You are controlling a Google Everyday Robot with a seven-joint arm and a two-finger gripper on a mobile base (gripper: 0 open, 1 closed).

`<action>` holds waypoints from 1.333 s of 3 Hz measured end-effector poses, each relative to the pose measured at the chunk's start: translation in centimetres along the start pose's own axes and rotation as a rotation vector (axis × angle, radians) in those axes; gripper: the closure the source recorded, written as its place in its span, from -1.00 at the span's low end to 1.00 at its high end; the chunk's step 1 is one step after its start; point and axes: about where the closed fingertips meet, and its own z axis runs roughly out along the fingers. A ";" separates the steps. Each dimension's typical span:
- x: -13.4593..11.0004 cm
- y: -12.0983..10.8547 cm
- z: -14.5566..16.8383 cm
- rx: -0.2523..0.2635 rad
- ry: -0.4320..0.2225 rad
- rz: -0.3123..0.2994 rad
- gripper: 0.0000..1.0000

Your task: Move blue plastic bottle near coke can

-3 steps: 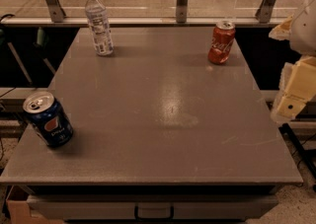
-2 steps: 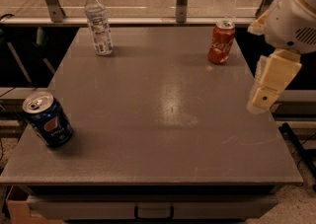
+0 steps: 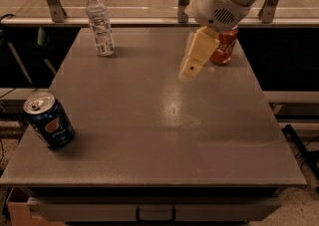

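Near left corner: Pepsi can (image 3: pixel 48 120) upright, close to the left edge. Same spot as a second ago. Not a task item.

Middle of the counter (image 3: pixel 164 140): bare grey top with a faint sheen, nothing standing on it.

Change noted: the gripper (image 3: pixel 188 73) has come in from beyond the right edge. A second ago it hung off the counter's right side. Now it is over the far half, right of centre, pointing down and to the left, and appears to hang above the surface rather than touch it. It carries nothing. It is open, though it shows only as one pale block. The white wrist housing (image 3: pixel 219 6) sits above and behind it.

Far right corner: coke can (image 3: pixel 225 48) upright and unmoved. It is now partly hidden behind the gripper body, so only its red right side shows.

Far left corner: blue plastic bottle (image 3: pixel 99 21) upright with its white cap on, near the far edge. It is unmoved and well apart from both the gripper and the coke can.

Judgement: the approach has begun, but nothing of the task itself is done. The sweep runs leftward along the far half, which fits a reach for the bottle. The gripper passes just in front of the coke can, so there is some risk of the arm nudging it. The bottle is tall and light, and a grasp high on it could tip it.
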 end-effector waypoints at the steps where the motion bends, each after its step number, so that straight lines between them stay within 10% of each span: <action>1: 0.0 0.0 0.0 0.000 0.000 0.000 -1.00; 2: -0.2 -1.0 0.9 -0.003 -0.057 0.027 -1.00; 4: -9.2 -6.5 8.3 -0.014 -0.316 -0.011 -1.00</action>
